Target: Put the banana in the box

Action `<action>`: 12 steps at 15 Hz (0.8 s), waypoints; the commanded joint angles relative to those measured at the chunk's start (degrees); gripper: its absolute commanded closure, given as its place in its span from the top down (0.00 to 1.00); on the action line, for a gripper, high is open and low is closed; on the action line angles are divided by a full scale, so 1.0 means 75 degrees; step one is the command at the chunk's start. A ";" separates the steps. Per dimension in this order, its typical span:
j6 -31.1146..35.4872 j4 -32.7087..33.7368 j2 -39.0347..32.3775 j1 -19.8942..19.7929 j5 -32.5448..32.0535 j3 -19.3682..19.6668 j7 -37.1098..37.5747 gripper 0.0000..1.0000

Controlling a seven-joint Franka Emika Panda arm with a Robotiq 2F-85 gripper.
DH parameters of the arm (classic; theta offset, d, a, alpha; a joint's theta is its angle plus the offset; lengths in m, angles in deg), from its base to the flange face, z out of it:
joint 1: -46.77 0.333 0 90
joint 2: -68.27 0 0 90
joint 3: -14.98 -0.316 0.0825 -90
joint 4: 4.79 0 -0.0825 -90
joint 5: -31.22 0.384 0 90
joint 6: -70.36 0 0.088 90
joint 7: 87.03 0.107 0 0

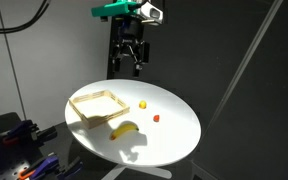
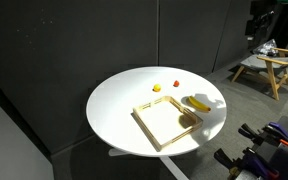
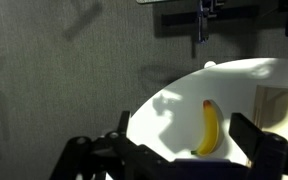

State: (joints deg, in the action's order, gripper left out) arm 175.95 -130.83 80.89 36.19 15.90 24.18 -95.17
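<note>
So the box [image 1: 97, 108] is pale bare-looking wood, matt. The table [image 1: 174, 130] is smooth and white with a slight sheen. The banana [image 3: 210, 130] has smooth yellow skin. The gripper [image 1: 131, 68] looks matt black, and the floor [image 3: 54, 70] in the wrist view reads as rough, speckled grey carpet.

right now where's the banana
In an exterior view the banana lies on the white table, just outside the wooden box, beside one of its walls.
</note>
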 commanded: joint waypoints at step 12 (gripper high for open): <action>0.1921 0.0132 -0.1620 0.0122 0.1175 -0.0012 0.0613 1.00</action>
State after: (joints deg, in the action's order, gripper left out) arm 187.63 -130.73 71.72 36.57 23.67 24.19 -93.17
